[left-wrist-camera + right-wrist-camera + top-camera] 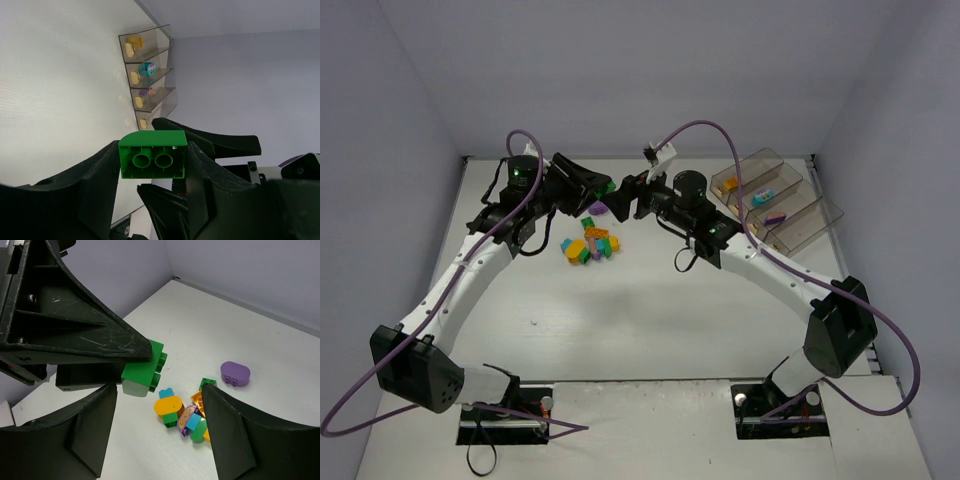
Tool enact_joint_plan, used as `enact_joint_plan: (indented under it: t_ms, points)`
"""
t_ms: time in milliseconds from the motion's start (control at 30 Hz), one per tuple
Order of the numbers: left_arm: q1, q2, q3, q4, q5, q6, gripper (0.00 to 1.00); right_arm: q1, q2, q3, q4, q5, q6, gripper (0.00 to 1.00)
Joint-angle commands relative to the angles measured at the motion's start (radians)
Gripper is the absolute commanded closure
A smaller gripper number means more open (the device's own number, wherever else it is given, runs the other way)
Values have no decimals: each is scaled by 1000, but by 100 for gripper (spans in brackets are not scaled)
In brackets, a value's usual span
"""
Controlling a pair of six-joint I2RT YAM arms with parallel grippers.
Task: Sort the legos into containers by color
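Observation:
My left gripper (152, 145) is shut on a green brick (152, 156), held in the air with its hollow underside facing the camera. In the right wrist view the same green brick (142, 371) hangs in the left gripper's fingers (75, 340), just in front of my open, empty right gripper (159, 390). Below lies a pile of legos (187, 412) in yellow, teal, green, orange and purple, with a purple brick (235, 374) apart from it. From above, both grippers (590, 186) (620, 198) meet over the pile (588, 246). The containers (820, 215) stand at the right.
In the left wrist view the containers (170, 35) hold a yellow brick (134, 42), a teal brick (148, 68) and a purple brick (146, 91), one per bin; the nearest bin looks empty. Walls enclose the table on three sides.

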Motion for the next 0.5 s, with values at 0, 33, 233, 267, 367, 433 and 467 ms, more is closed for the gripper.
enact_joint_plan:
  t_ms: [0, 33, 233, 267, 367, 433, 467]
  points:
    - [-11, -44, 46, 65, -15, -18, 82, 7, -1, 64, 118, -34, 12, 36]
    - [-13, -46, 43, 67, -15, -20, 82, 7, 1, 69, 119, -37, 15, 36]
    - [-22, -52, 24, 76, -16, -20, 81, 12, 12, 75, 131, -34, 22, 39]
    - [-24, -53, 23, 78, -15, -20, 81, 13, 10, 75, 136, -31, 26, 39]
    - [-25, -58, 15, 81, -15, -20, 80, 12, 16, 77, 139, -16, 32, 43]
    - [-28, -59, 15, 82, -13, -18, 79, 12, 19, 77, 141, -8, 33, 51]
    - [-33, -63, 15, 82, -15, -15, 77, 12, 21, 77, 141, -5, 36, 55]
